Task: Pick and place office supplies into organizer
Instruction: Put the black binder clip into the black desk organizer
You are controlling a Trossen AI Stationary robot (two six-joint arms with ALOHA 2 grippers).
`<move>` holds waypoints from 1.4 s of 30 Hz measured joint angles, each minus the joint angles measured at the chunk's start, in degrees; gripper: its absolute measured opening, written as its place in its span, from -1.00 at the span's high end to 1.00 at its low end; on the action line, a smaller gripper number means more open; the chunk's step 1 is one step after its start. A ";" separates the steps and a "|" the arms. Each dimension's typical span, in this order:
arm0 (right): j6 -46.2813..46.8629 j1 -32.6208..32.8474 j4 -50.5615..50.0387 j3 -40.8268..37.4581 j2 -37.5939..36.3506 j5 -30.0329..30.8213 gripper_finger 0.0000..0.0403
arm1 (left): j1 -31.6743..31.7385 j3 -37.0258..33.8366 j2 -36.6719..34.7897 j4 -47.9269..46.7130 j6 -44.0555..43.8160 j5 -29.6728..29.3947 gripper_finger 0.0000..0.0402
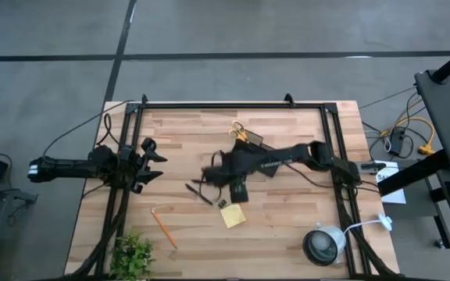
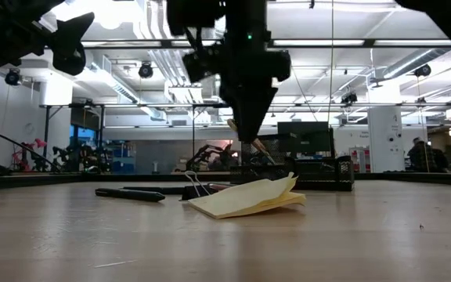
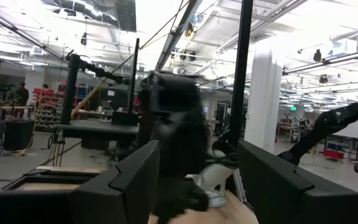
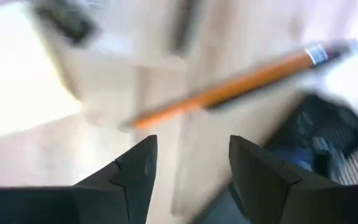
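The right gripper point(image 1: 226, 181) is hanging over the middle of the table, its fingers point(image 4: 132, 171) standing apart with nothing between them; a pencil point(image 4: 229, 87) is lying just ahead of the tips in the wrist view, and a dark mesh corner, probably the organizer point(image 4: 328, 140), is sitting just beside them. From above, the organizer is mostly hidden under this arm, so what it is holding cannot be told, though scissors point(image 1: 241, 133) are showing at its far side, behind the gripper, seemingly at or in it. Much is looking undone: the pad point(image 1: 233, 215) is lying just past the fingertips on the near side, a clip point(image 2: 196, 186) is touching its edge, a pen point(image 2: 130, 193) is resting near them on the side toward the other arm, and a second pencil point(image 1: 162, 225) is lying well apart, toward the plant point(image 1: 133, 253). The left gripper point(image 1: 148, 162) is waiting at its own edge of the table, well away, fingers point(image 3: 135, 180) spread and empty. By my judgement the task is at an early or middle stage, with several supplies remaining.
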 joint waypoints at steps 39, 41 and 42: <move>-19.07 1.82 24.24 -7.49 2.83 -13.17 0.12 | -0.01 0.00 0.48 0.00 -0.01 0.00 0.00; -19.16 1.71 23.29 -7.48 2.83 -13.36 0.16 | 0.01 0.00 0.52 0.02 -0.01 0.00 0.00; -19.58 1.71 23.03 -7.48 2.83 -13.50 0.19 | -0.01 0.00 0.46 0.00 -0.01 0.00 0.00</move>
